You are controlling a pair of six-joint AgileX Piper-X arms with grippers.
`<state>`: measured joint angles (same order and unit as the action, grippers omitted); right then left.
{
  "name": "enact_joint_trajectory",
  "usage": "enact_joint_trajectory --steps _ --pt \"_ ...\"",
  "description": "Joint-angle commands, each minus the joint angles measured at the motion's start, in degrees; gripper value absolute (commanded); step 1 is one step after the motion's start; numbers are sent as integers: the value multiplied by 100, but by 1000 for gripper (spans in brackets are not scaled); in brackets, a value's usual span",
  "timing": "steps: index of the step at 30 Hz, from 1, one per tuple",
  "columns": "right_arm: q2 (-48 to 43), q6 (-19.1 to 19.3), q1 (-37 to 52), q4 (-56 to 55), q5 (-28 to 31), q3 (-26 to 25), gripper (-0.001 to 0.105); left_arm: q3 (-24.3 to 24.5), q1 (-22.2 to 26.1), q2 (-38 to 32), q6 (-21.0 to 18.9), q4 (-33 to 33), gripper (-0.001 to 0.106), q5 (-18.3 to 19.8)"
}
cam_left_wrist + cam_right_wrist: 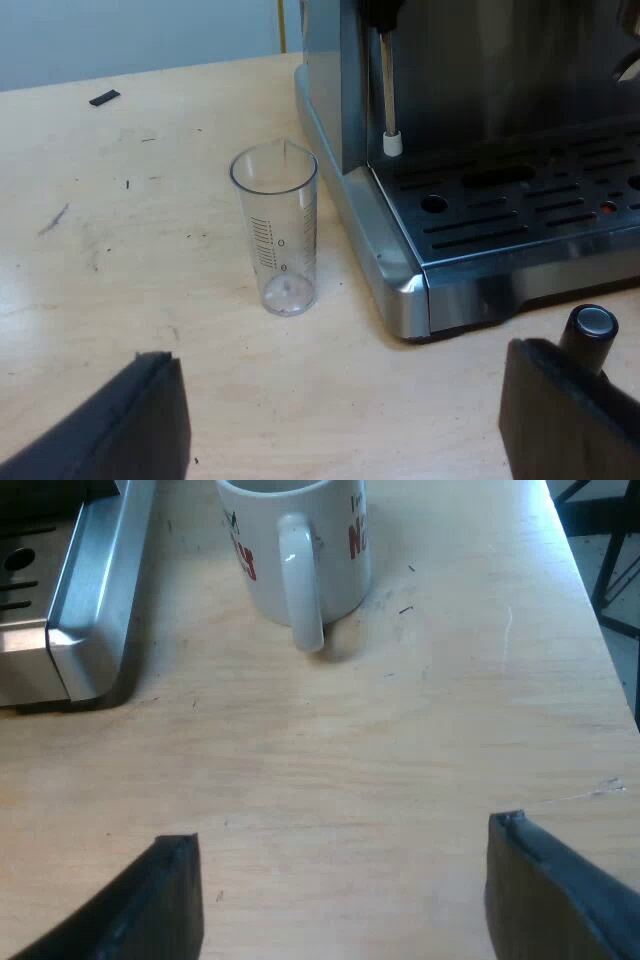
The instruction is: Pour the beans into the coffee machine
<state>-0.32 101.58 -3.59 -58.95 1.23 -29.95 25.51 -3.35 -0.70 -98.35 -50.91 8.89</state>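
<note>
1. The left claw (340, 425) hung low over the worktop (150, 300) with its fingers spread wide and nothing between them: fully released.
2. And there was the measuring glass (275, 235), upright on the worktop just beside the espresso machine (480, 120), near the corner of its base but not touching. It looked clear right through; I could make out no beans in it.
3. My read was that the reach for the glass was the step in hand, with no grip made yet. I could not tell whether the beans were already in the machine.
4. The next move called for care: bring the left claw forward, straddle the glass, close gently on its thin wall and lift it level.
5. One thing to watch was the tamper (590, 332), whose black knob stood at the machine's front, close by one finger of that claw.
6. The right claw (345, 900) was open and empty too. A white mug (300, 550) with red lettering stood near the machine's corner, handle towards the claw.
7. The worktop was pale wood, scuffed and pen-marked, with a small black scrap (104, 97) well away from the machine.
8. A pale blue wall rose behind, and dark frame legs (600, 540) stood past the worktop's edge.
</note>
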Motion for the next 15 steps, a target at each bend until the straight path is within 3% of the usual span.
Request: enact_joint_trajectory --steps 1,15 --pt "-270 11 24 34 -16 -6 62 15 -24 -219 -37 -3 66 -52" --pt "-270 11 24 34 -16 -6 62 15 -24 -232 72 -3 66 -52"
